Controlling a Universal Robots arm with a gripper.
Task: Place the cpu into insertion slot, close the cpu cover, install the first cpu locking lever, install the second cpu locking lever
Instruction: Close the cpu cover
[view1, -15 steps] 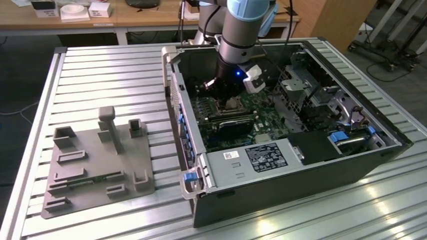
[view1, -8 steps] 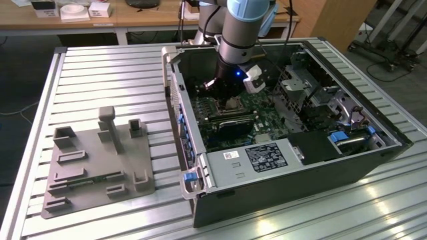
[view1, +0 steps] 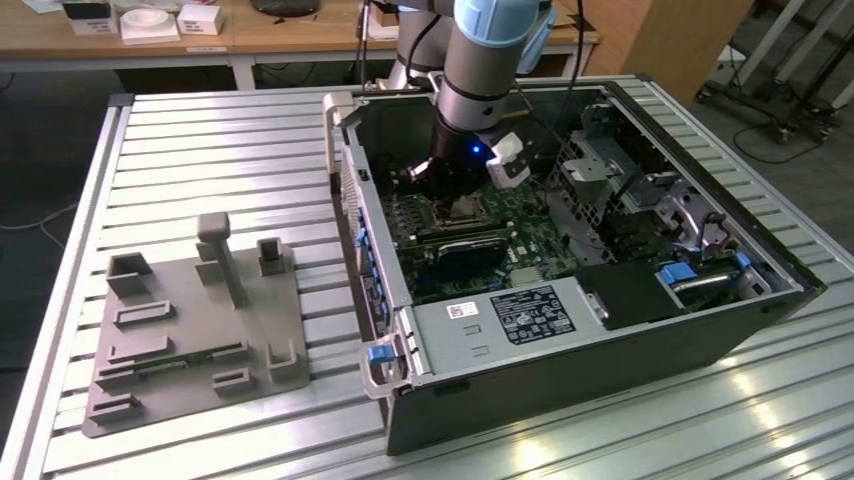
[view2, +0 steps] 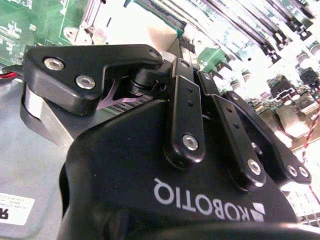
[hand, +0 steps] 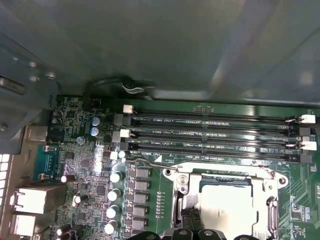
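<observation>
I'm hovering the claw (hand: 192, 231) beside the seated chip (hand: 227, 206), cover (hand: 261, 187) seemingly down; I cannot tell its grip. Levering is calling for precise alignment.

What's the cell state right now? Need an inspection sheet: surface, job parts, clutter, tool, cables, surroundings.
Surface: slatted metal table; open computer case stands on it.
Job's things: cpu sits in the insertion slot; cpu cover looks down around it; whether it is latched cannot be told.
Clutter: grey fixture tray on the table, at the exterior view's left of the case.
Grippers: tool low inside the case, right over the insertion slot.
Cables: red twisted wire over the board; black cable loop near the memory slots.
Surroundings: wooden bench with white boxes behind the table; floor cables.
</observation>
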